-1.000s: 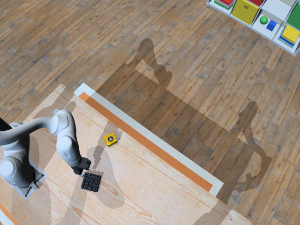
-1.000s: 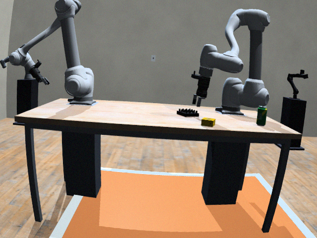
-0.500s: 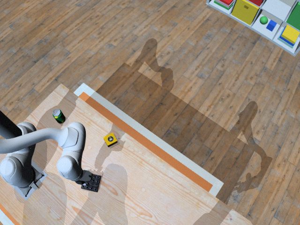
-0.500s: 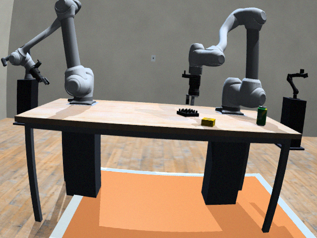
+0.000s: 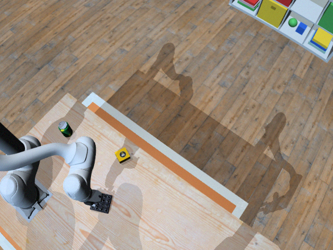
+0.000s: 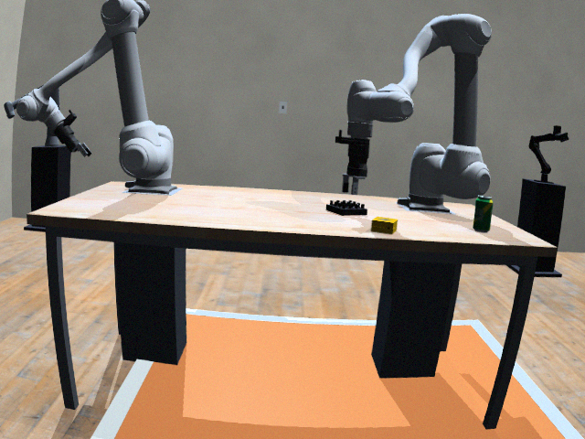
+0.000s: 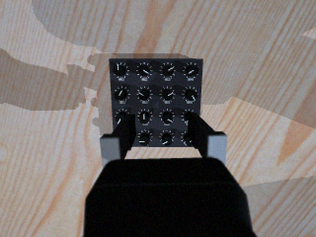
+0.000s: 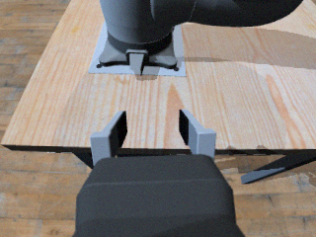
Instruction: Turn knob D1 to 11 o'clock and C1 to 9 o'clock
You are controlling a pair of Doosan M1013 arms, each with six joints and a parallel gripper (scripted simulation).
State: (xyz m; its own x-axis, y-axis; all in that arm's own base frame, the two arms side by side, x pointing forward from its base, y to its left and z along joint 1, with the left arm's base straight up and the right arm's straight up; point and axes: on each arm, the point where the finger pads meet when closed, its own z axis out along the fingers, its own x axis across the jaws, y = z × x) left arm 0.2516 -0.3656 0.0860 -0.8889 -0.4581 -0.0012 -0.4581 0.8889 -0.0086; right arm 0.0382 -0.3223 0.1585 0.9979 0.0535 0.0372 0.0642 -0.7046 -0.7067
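Wooden table [image 5: 161,194] [image 6: 264,208]: one knob box [image 5: 101,202] [image 6: 346,208] [image 7: 156,106], sixteen knobs; two hands [image 7: 160,140] [image 8: 154,125], both open.

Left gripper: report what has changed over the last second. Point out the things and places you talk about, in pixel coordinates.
The left gripper [image 5: 93,204] [image 6: 350,190] [image 7: 161,124] has swung from a slant to nearly upright, shifting left in the exterior view, and now hangs over an edge of the knob box [image 5: 105,205] [image 6: 346,208] [image 7: 156,105]. Nothing was taken hold of or let go. The knob box, yellow box [image 5: 123,155] [image 6: 384,225], green can [image 5: 65,129] [image 6: 482,215] and right gripper [image 6: 85,151] [image 8: 152,120] look unmoved.
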